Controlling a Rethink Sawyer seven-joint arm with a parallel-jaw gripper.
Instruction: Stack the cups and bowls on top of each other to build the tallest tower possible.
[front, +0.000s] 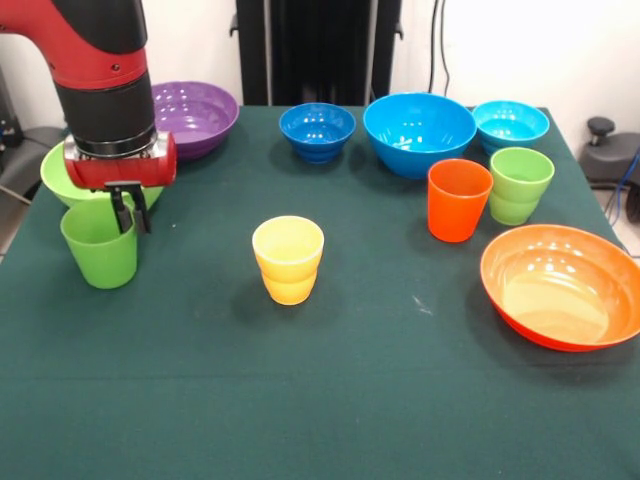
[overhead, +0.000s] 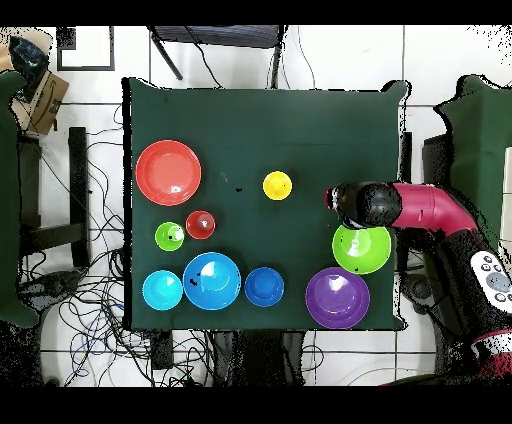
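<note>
My gripper (front: 129, 212) hangs at the left, its fingers close together astride the right rim of the plain green cup (front: 98, 248), which stands on the table. In the overhead view the arm (overhead: 360, 204) hides that cup. Behind it lies the lime green bowl (front: 55, 178) (overhead: 362, 250), then the purple bowl (front: 195, 115) (overhead: 337, 297). The yellow cup (front: 288, 260) (overhead: 277, 185) stands alone mid-table. The orange cup (front: 459, 200) and light green cup (front: 520, 185) stand side by side. No tower shows; each piece stands by itself.
Along the far edge sit a dark blue bowl (front: 317, 130), a large blue bowl (front: 419, 130) and a turquoise bowl (front: 510, 123). The orange bowl (front: 560, 285) lies at the right edge. Green cloth (front: 300, 400) covers the table.
</note>
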